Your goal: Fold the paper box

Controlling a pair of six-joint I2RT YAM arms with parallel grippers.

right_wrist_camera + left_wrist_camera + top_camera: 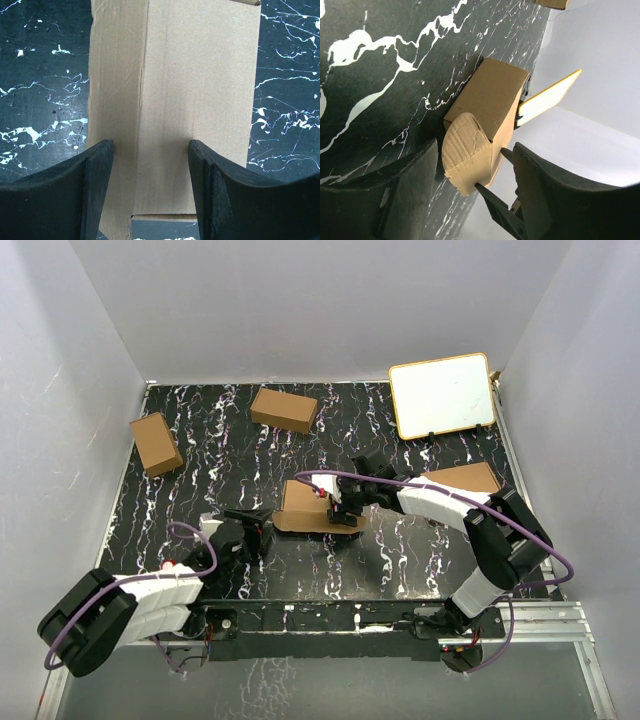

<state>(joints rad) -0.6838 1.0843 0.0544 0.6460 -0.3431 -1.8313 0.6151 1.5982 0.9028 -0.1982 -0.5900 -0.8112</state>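
Note:
The paper box (pixel 300 502) lies mid-table as a slim brown carton. In the left wrist view its near end (pixel 492 95) shows a rounded flap (pixel 465 150) folded over the opening. My left gripper (pixel 258 524) (pixel 475 147) stands around that end, open. One finger sits against the flap's edge and a small gap shows before the other. My right gripper (pixel 342 514) (pixel 151 145) is open, its two fingertips resting on the box's top face (pixel 200 75), which is wider than the gap between them. Nothing is clamped between them.
Two shorter brown cartons (pixel 156 443) (pixel 283 408) sit at the back left. A white board with a yellow rim (pixel 441 395) leans at the back right. A flat brown pile (pixel 462 478) lies under the right arm. White walls enclose the table.

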